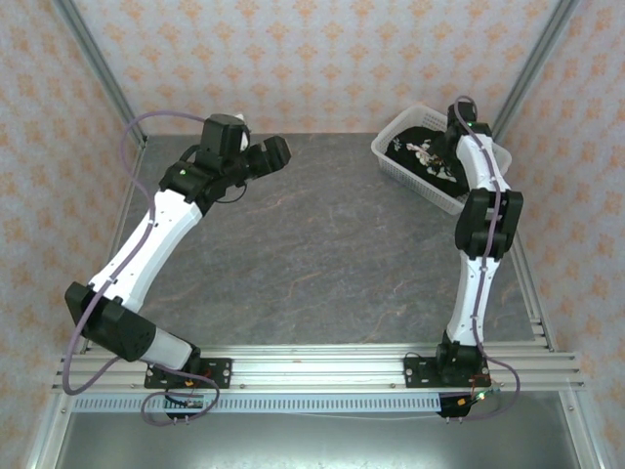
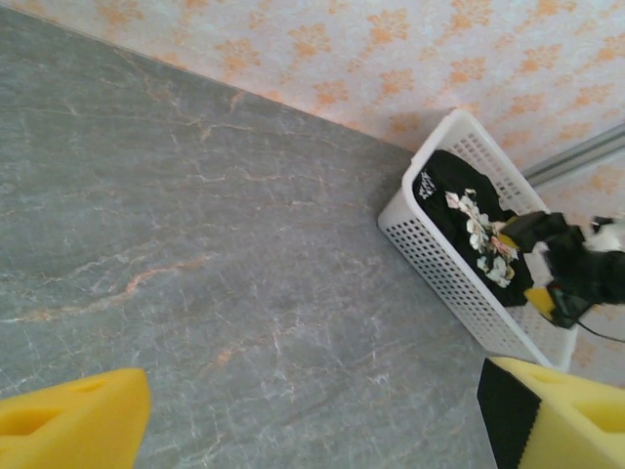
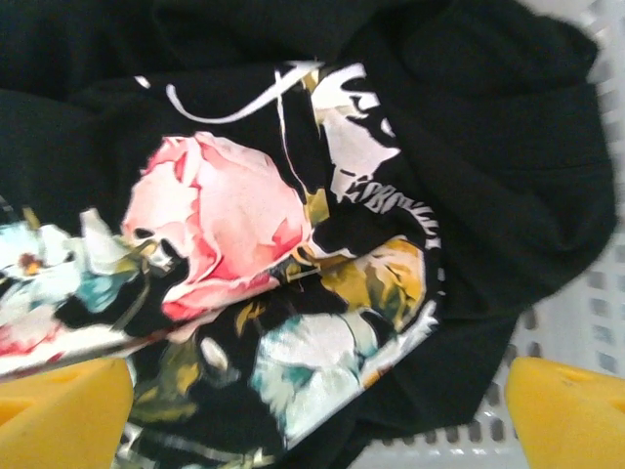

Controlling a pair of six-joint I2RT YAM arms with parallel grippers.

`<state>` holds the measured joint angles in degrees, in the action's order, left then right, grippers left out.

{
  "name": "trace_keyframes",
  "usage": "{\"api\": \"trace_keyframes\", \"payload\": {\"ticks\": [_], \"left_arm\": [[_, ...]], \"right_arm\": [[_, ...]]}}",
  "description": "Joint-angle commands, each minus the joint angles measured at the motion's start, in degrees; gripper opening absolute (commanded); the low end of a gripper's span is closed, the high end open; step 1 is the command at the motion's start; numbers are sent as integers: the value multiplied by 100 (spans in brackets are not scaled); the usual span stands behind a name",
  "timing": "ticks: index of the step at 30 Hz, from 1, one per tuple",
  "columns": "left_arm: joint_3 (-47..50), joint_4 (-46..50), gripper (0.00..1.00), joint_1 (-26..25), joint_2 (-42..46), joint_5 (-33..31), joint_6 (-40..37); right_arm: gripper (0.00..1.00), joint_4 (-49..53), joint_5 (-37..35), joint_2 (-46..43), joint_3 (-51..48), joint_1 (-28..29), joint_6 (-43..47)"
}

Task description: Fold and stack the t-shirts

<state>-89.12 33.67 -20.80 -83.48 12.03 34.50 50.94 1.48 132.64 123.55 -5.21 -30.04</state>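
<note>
One t-shirt [image 3: 293,244], one white perforated basket [image 1: 415,184], two grippers. The basket sits at the far right corner of the table [image 1: 312,254]. The black t-shirt lies crumpled inside it, print up, with a pink rose and white lettering showing. The right gripper [image 3: 312,415] is down over the basket, yellow fingers [image 3: 59,410] spread wide either side of the print, nothing clamped – can't tell if the tips touch cloth. The left gripper [image 2: 312,430] hangs over bare table at the far left, well apart from the basket – jaws wide, empty.
</note>
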Motion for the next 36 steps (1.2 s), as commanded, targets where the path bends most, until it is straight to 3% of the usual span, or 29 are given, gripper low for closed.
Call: {"api": "trace_keyframes", "payload": {"ticks": [1, 5, 7, 8, 11, 13, 19, 27, 36], "left_arm": [[143, 58, 88, -47, 305, 251, -35], [281, -200, 87, -56, 527, 505, -44], [258, -188, 87, -58, 578, 553, -74], [242, -145, 87, -56, 602, 520, -92], [237, -24, 87, -56, 656, 477, -152], [271, 8, 86, -58, 692, 451, -160], [443, 51, 86, -65, 737, 302, -146], [541, 117, 84, -65, 599, -92, -147], [380, 585, 84, -60, 482, -823, -166]], "right_arm": [[96, 308, 194, 359, 367, -119, -81], [83, 140, 399, 626, 544, -147, -97], [71, -12, 466, 608, 552, -142, -105], [61, -100, 491, 561, 540, -147, -90], [17, -471, 386, 194, 325, -146, -95], [0, -848, 250, -223, 28, -147, -90], [0, -1353, -18, -1460, -43, -88, 115], [0, -1043, -130, -2576, 1101, 351, 496], [0, -1132, -134, -3859, 1615, 1348, 1043]]}}
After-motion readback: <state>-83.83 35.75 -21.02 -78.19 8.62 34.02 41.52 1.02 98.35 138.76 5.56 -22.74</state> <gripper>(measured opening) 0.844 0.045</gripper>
